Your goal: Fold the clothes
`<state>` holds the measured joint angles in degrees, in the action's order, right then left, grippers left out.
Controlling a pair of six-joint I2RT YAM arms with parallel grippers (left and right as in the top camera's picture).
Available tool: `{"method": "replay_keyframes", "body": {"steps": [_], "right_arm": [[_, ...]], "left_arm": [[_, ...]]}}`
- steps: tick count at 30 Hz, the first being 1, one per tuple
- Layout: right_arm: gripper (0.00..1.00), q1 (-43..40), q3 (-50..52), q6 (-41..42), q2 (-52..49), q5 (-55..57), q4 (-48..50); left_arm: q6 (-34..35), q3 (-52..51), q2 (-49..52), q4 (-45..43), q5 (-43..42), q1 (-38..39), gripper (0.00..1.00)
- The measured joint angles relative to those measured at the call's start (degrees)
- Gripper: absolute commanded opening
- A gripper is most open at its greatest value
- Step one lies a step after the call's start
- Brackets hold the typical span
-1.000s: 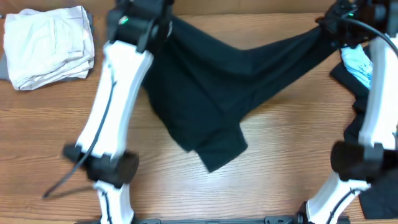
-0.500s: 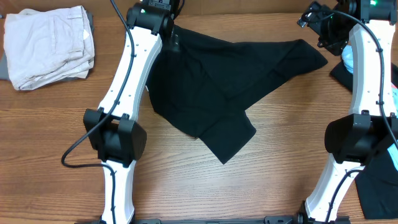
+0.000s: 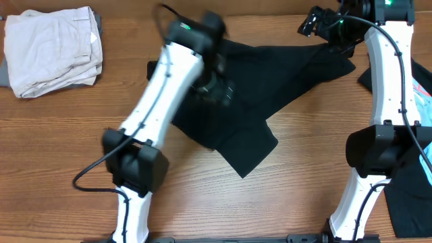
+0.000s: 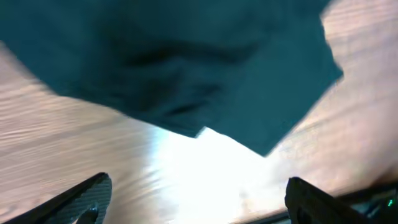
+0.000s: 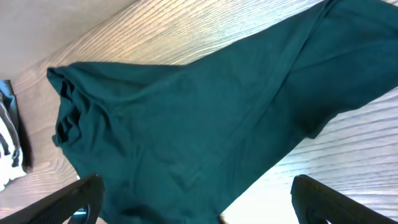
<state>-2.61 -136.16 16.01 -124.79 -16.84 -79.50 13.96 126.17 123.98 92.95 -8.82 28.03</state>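
Overhead: the black garment (image 3: 270, 74) lies spread at the table's (image 3: 310, 189) 12 o'clock. The left gripper (image 3: 217, 88) has swung from the far edge to over the garment's middle. The right gripper (image 3: 318, 21) hovers at 1 o'clock.
Left wrist: fingers apart, empty.
Right wrist: fingers apart, empty.

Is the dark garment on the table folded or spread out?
Spread out, not folded: the dark garment lies loose and rumpled across the table, one corner jutting toward the near edge.
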Motion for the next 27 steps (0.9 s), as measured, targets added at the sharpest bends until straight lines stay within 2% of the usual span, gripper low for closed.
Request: {"method": "replay_keyframes", "body": {"steps": [6,10,17,27], "right_arm": [[1.00,-0.52,0.00,-0.37,0.00,-0.35,0.50],[0.94,-1.16,0.00,-0.81,0.00,-0.33,-0.96],[0.94,-0.44,0.00,-1.05,-0.90,-0.63,-4.02],[0.90,2.32,0.00,-1.07,-7.37,-4.44,-4.92]], "left_arm": [[2.62,-10.21,1.20,-6.03,-1.70,8.17,0.88],[5.44,-15.10,1.22,-10.12,-2.16,10.60,0.90],[9.70,-23.52,1.29,-14.95,-2.38,10.84,0.94],[11.13,-32.46,1.29,-18.56,-2.56,8.90,0.93]]}}
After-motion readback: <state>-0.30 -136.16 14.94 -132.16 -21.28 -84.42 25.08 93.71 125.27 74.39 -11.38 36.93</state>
